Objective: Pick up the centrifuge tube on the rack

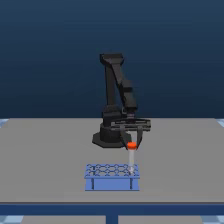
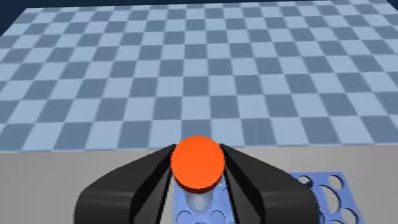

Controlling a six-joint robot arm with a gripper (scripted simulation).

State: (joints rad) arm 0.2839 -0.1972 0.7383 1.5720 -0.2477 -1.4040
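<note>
While the rack (image 1: 112,177) is sitting low at the exterior view's centre, I am seeing my gripper (image 1: 131,143) clamping the centrifuge tube (image 1: 131,157) by its cap, mostly lifted out; clearing the holes remains.

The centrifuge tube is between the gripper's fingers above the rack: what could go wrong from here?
1. The gripper seems to hold the centrifuge tube only at its orange cap, so the tube may slip or tilt.
2. The tube's lower end still looks close to the rack; a sideways move now could catch it on a hole and drag the rack.
</note>
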